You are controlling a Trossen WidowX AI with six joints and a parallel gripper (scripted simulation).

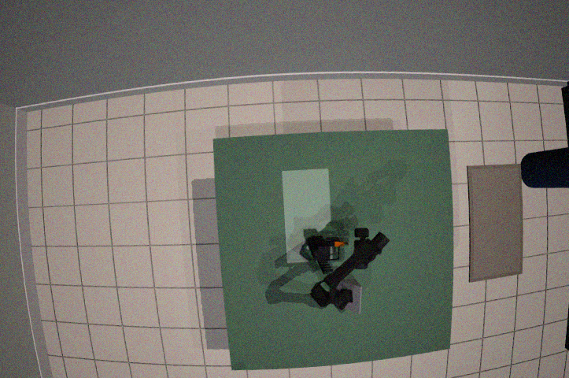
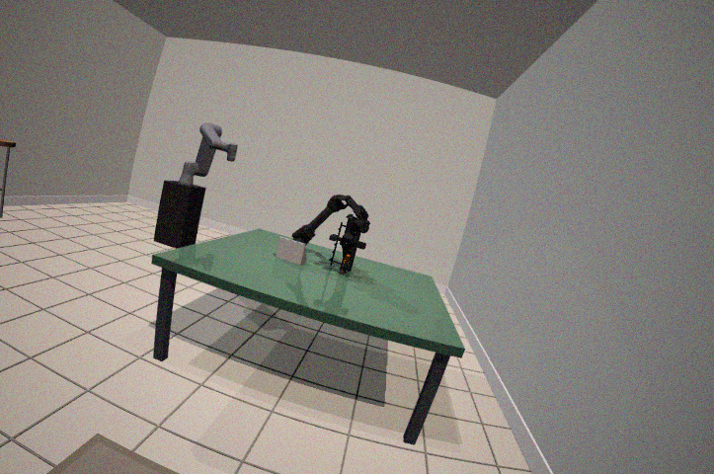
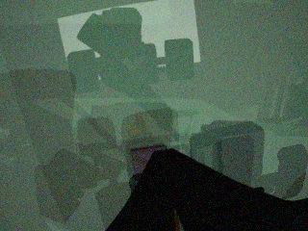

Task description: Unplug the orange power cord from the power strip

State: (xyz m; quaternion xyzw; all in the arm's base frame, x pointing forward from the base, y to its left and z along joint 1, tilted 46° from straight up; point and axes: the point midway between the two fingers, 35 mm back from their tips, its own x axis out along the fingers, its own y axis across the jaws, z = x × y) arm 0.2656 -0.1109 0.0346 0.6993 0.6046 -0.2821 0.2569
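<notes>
Green table (image 2: 290,290) under closed hand (image 2: 345,267); no legible writing.

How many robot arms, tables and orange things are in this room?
Robot arms: 2, a black arm on the table and a grey arm on a black stand
Tables: 1, the green table
Orange things: 1, a bit of orange cord
Total: 4
</notes>
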